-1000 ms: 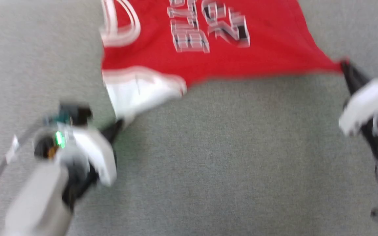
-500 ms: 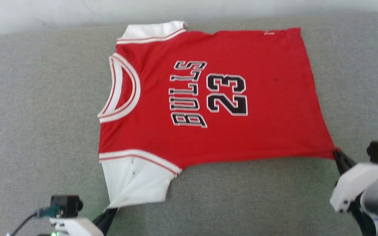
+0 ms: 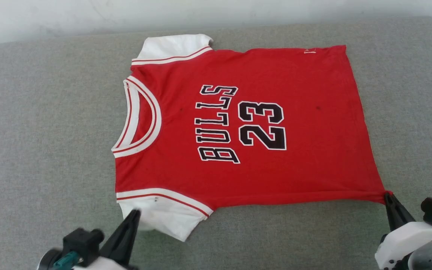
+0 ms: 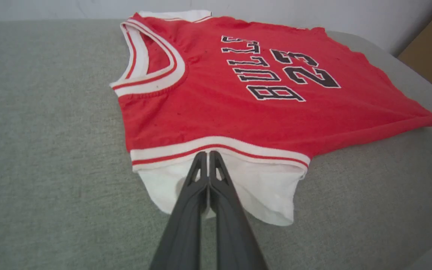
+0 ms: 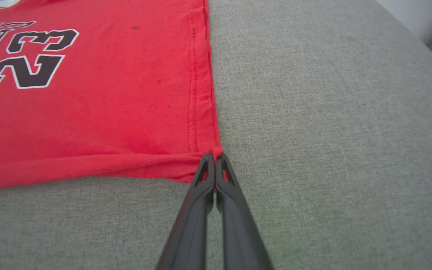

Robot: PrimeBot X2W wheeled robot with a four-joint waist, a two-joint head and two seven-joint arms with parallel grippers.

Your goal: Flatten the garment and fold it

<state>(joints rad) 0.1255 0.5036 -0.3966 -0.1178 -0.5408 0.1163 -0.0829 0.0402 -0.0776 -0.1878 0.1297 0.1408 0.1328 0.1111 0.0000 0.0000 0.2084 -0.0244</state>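
since cloth looked light, limp, stretchy, best holds were corners and hem. left gripper [image 3: 135, 213], 7 o'clock: fingers together over white sleeve [image 3: 167, 217], sleeve slacker than half second earlier. garment [image 3: 261, 123] lay flat on grey cushion [image 3: 43, 131], collar [image 3: 141, 116] toward 9 o'clock. right gripper [image 3: 387, 195], 4 o'clock, clamped hem corner [image 5: 216, 152] as before.

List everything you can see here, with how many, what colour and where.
shirt: one, red with white sleeves and black lettering, spread flat on the cushion.
cushion: one, grey, under the shirt.
wall: one, whitish, behind the cushion.
brown panel: one, past the cushion's edge in the left wrist view; what it is cannot be told.
left tool: one, dark, shut, tips over the near white sleeve.
right tool: one, dark, shut on the shirt's near hem corner.
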